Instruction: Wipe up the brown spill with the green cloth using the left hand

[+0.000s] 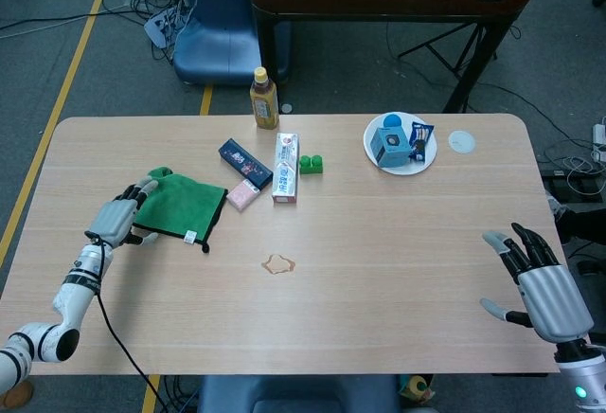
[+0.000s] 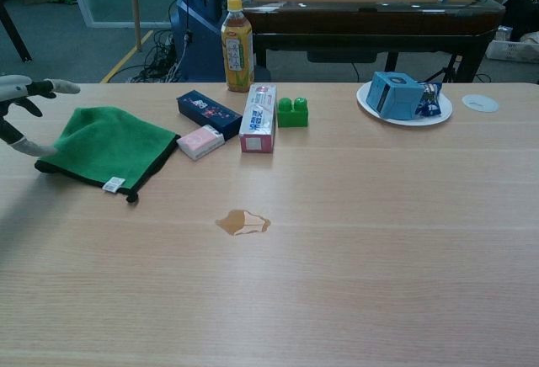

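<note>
Reaching in from the table's left edge, the left hand point(image 1: 118, 217) sits at the left border of the green cloth point(image 1: 180, 205), fingers spread and extended toward it, holding nothing. In the chest view only its fingers, thumb and part of the hand show at the far left, raised just above the cloth's corner; whether any finger touches the fabric cannot be told.

The cloth lies flat and folded on the left part of the table point(image 1: 398, 271), a white tag at its near corner. The brown spill point(image 1: 278, 263) is a small irregular puddle near the table's middle, to the right of the cloth and nearer the robot, apart from it and untouched.

The right hand point(image 1: 542, 285) hovers at the table's near right edge, palm down, fingers apart, holding nothing; it does not show in the chest view.

Other items, all on the far half of the table:
- dark blue box point(image 1: 244, 159) and a small pink packet point(image 1: 243, 195), just right of the cloth
- toothpaste box point(image 1: 285, 168) lying flat beside them
- green toy brick point(image 1: 311, 162) just right of the toothpaste box
- bottle point(image 1: 263, 98) with yellow cap, upright at the far edge
- white plate point(image 1: 378, 161) carrying a blue box and a small dark wrapper
- small round white disc point(image 1: 461, 141) right of the plate
</note>
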